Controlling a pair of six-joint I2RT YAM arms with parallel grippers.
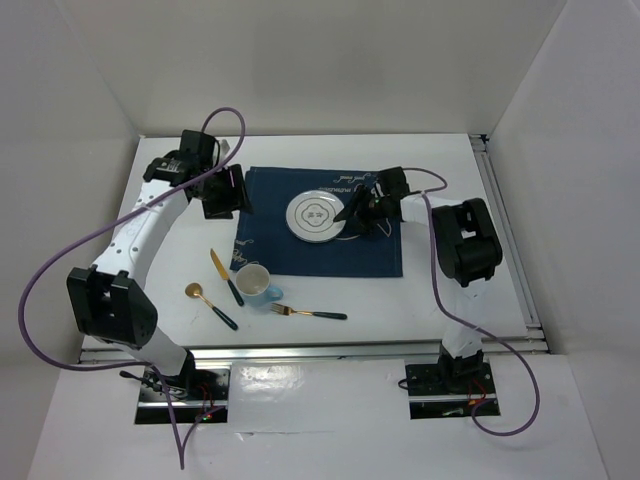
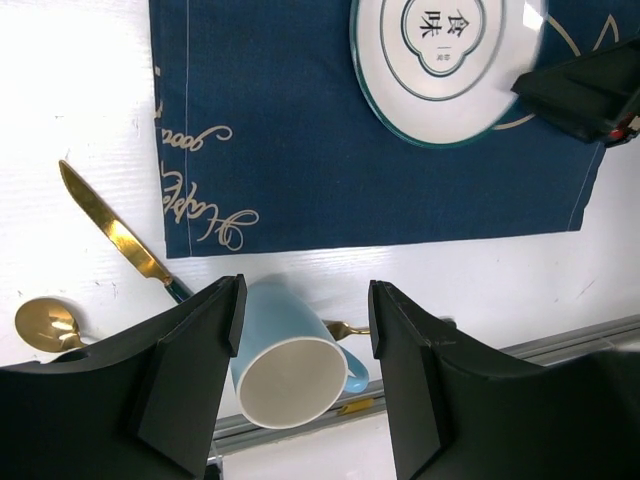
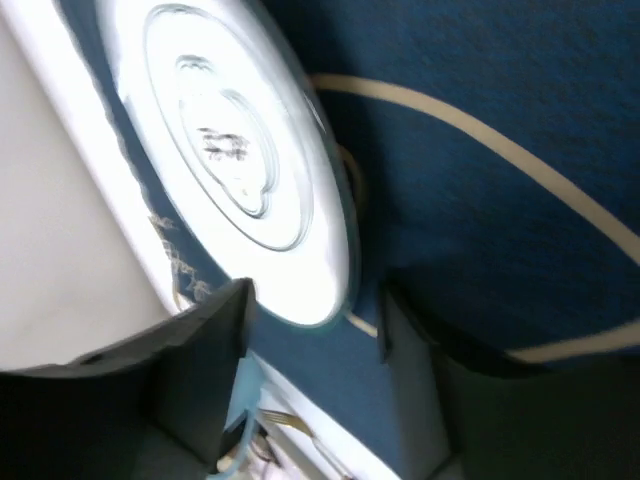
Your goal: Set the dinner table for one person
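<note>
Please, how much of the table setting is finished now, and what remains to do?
Done: the placemat lies on the dinner table with the plate on it. In hand: the right gripper is open at the plate's right rim; the left gripper is open and holds nothing. Left: knife, spoon, fork and blue mug lie loose near the mat's front-left corner, not yet arranged.

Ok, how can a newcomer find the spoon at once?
Start at the blue placemat on the white table. Off its near-left corner lie a mug, knife, fork and spoon. The spoon is leftmost, and only it has a round gold bowl.
</note>
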